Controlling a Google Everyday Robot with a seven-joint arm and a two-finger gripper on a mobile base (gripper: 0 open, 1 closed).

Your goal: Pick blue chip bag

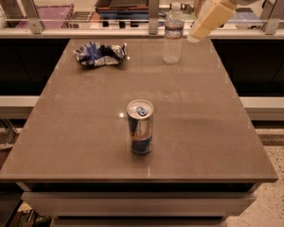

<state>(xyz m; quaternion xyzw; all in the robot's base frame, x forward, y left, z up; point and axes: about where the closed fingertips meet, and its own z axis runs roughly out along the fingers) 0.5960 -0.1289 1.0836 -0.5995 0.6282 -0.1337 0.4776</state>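
Note:
The blue chip bag (100,54) lies crumpled at the far left of the brown table (85,126), dark blue with silver-white patches. My gripper (195,36) hangs in the air at the upper right, above the table's far right part and just right of the water bottle. It is far from the bag, roughly a third of the view's width to the right of it. Nothing shows in the gripper.
A clear water bottle (173,33) stands at the far middle of the table. A blue-and-silver drink can (140,126) stands upright near the table's middle front. Behind the table runs a counter with a rail (85,31), trays and boxes.

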